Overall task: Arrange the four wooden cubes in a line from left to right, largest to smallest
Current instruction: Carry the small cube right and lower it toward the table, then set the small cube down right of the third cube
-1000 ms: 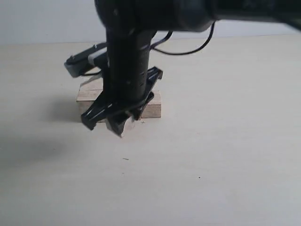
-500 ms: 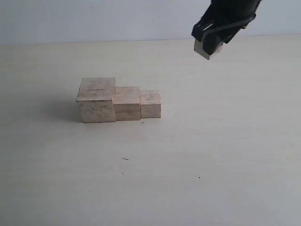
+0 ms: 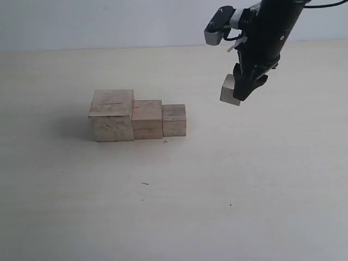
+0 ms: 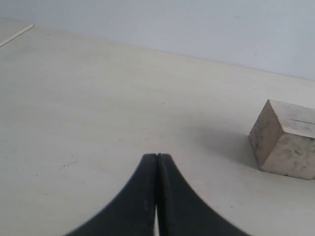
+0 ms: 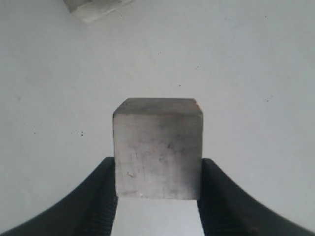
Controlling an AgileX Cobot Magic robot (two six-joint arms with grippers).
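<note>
Three pale wooden cubes stand in a touching row on the table: the largest (image 3: 111,116) with a thin slit on top, a medium one (image 3: 147,119), then a smaller one (image 3: 174,120). The smallest cube (image 3: 230,90) hangs in the air to the right of the row, with my right gripper (image 3: 239,89) shut on it. The right wrist view shows this cube (image 5: 157,147) clamped between both fingers of the right gripper (image 5: 157,169). My left gripper (image 4: 156,157) is shut and empty, well above the table, with the largest cube (image 4: 288,140) off to one side of it.
The beige table (image 3: 244,179) stretches wide in front of and to the right of the row. A corner of another cube (image 5: 96,7) shows at the edge of the right wrist view. A pale wall (image 3: 109,22) backs the table.
The right arm has swung from over the row to the upper right with the smallest cube, then come down lower beside the row. The three cubes have stayed put.
</note>
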